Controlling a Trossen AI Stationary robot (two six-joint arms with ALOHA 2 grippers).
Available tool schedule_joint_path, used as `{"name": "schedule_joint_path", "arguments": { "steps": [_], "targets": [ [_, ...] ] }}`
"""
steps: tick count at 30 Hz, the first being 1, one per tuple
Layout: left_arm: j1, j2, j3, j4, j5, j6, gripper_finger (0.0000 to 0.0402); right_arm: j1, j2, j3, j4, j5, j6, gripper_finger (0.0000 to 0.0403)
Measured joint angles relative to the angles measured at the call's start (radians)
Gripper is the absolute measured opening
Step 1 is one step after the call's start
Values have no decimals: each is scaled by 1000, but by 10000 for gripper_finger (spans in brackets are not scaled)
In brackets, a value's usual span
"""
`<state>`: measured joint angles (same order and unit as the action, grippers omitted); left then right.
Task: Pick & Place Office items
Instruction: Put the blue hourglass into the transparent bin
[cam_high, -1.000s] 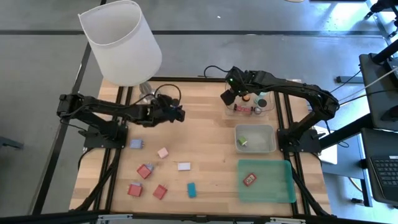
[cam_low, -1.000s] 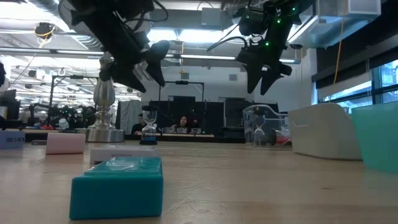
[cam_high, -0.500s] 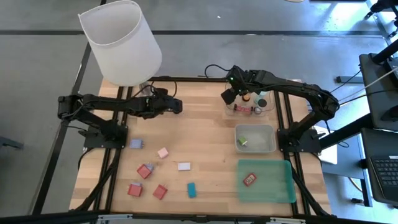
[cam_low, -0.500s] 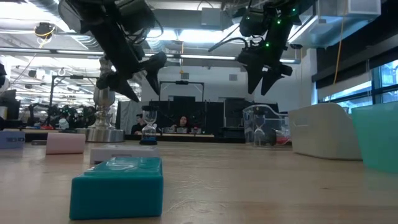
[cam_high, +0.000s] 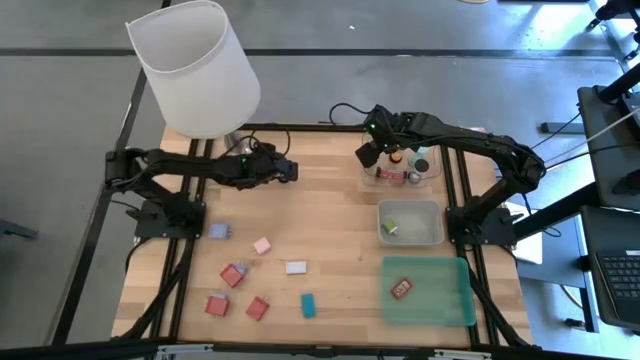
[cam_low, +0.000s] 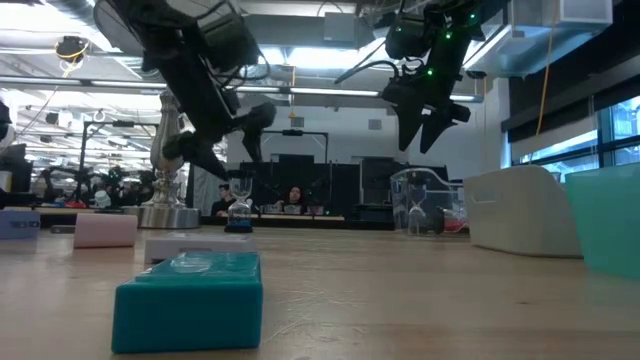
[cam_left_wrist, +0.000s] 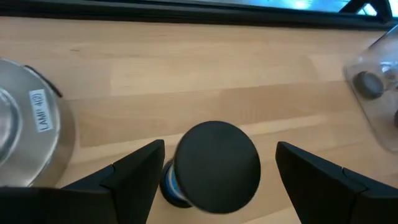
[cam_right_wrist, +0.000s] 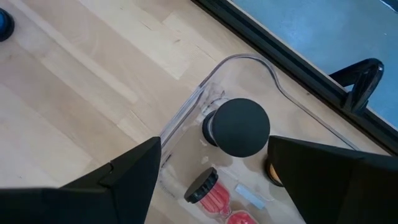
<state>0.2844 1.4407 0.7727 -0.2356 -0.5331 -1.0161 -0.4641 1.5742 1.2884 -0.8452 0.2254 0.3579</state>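
The left gripper (cam_high: 287, 170) is hanging wide open and empty right over a small hourglass-like timer with a black cap and blue base (cam_left_wrist: 214, 167), which is standing on the wood between the 2 spread fingers, just beside the lamp base (cam_left_wrist: 28, 134). Judging from that framing, this piece is the one being lined up for pickup and it is not yet gripped.

The right gripper (cam_high: 366, 156) is hovering with its fingers apart and nothing between them, directly above the near edge of the clear tray (cam_right_wrist: 245, 65). Below it, that tray is already holding a black-capped cylinder (cam_right_wrist: 236, 127), a black-capped piece (cam_right_wrist: 214, 193) with red sand and a few others.

Sorting looks partly done. Beyond the right gripper, toward the table's front, the grey tray (cam_high: 410, 223) is carrying 1 small green item, and the green tray (cam_high: 428, 292) is holding 1 red block (cam_high: 401, 288).

Still loose on the table, well apart from the left gripper toward the front edge, are about 7 blocks: lavender (cam_high: 218, 231), pink (cam_high: 262, 245), white (cam_high: 295, 267), teal (cam_high: 308, 305) and 3 red ones (cam_high: 233, 274). Most of the work appears to be remaining.
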Motion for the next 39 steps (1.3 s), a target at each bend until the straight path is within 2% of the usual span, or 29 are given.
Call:
{"name": "schedule_joint_path", "arguments": {
  "steps": [13, 17, 24, 30, 32, 35, 39],
  "targets": [
    [0, 101, -1, 96, -18, 68, 297, 0, 0, 0, 0, -7, -5, 300],
    [0, 101, 0, 108, -26, 92, 273, 0, 0, 0, 0, -7, -7, 300],
    [0, 100, 0, 107, -7, 104, 202, 0, 0, 0, 0, -5, -7, 300],
    [-7, 74, -1, 120, 64, 105, 200, 0, 0, 0, 0, -5, -7, 300],
    [-17, 51, -1, 169, 77, 110, 200, 0, 0, 0, 0, -7, -2, 300],
    [-36, 5, -1, 241, 86, 159, 200, -1, 0, 0, 2, -74, 17, 300],
    [-72, -73, -1, 332, 84, 262, 200, 0, 1, 0, 50, -322, 50, 300]
  ]
}}
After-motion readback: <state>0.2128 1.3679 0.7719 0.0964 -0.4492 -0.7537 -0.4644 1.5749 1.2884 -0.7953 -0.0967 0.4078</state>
